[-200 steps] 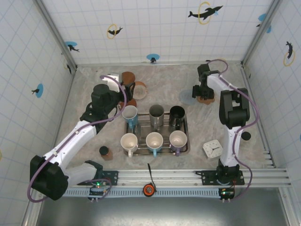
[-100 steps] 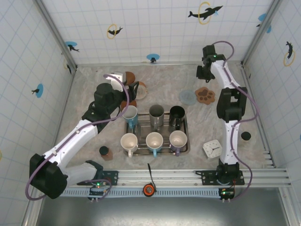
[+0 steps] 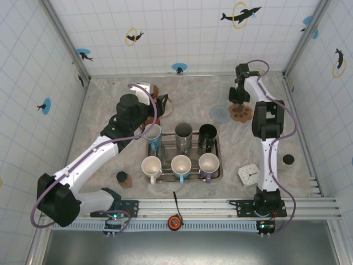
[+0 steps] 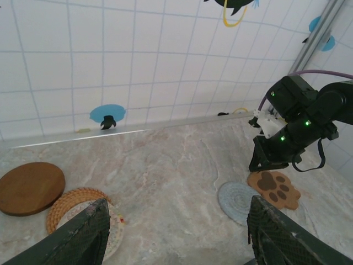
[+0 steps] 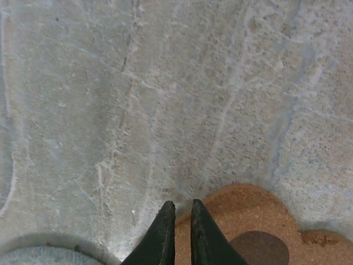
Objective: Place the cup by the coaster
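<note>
Several cups stand on a metal tray [image 3: 218, 148] mid-table, among them a blue-and-white cup [image 3: 153, 134], a steel cup [image 3: 183, 133] and a black cup [image 3: 208, 134]. A cork paw-print coaster [image 3: 241, 114] [image 4: 274, 186] [image 5: 248, 221] lies at the back right beside a grey-blue round coaster [image 3: 220, 114] [image 4: 238, 194]. My right gripper [image 3: 239, 102] [image 5: 179, 212] [image 4: 265, 163] points down, shut, its tips at the paw coaster's far edge. My left gripper [image 3: 149, 117] [image 4: 176, 234] hovers open behind the blue-and-white cup, with nothing between its fingers [image 4: 77, 234].
At the back left lie a brown wooden disc [image 3: 150, 90] [image 4: 30, 187] and a woven coaster [image 3: 164, 105] [image 4: 74, 197]. A white clock [image 3: 249, 174] sits right of the tray and a small brown pot [image 3: 122, 178] to its left. Tiled walls close in three sides.
My right gripper left the paw coaster, swung toward the back wall, then came back to the coaster's far edge while closing. The left arm shifted slightly toward the back right.
</note>
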Action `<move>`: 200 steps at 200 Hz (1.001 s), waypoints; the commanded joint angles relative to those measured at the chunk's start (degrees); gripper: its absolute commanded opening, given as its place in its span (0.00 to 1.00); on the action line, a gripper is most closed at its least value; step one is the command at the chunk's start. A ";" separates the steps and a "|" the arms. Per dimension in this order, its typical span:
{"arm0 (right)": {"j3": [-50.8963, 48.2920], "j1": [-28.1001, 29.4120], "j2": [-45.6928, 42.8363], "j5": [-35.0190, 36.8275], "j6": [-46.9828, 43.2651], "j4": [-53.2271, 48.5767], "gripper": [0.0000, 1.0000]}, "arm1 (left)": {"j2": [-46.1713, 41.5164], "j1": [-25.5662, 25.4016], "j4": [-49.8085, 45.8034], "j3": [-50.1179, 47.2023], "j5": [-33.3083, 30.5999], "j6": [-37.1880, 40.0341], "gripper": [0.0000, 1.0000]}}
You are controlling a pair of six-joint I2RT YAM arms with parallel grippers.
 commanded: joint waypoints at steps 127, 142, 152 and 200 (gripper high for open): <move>-8.02 -2.61 -10.55 -6.38 2.01 2.31 0.14 | 1.20 -5.57 -2.69 5.85 -4.37 1.65 0.66; -5.87 -2.18 -12.24 -6.58 2.25 1.18 0.18 | 1.69 -5.61 -3.79 7.13 -4.46 2.27 0.66; -4.78 -1.71 -15.13 -6.53 2.58 0.67 0.20 | 1.83 -5.60 -4.81 7.75 -4.55 2.63 0.66; -4.15 6.19 -25.62 -4.62 6.45 2.35 0.39 | 0.65 -5.56 -9.86 10.35 -7.37 6.57 0.69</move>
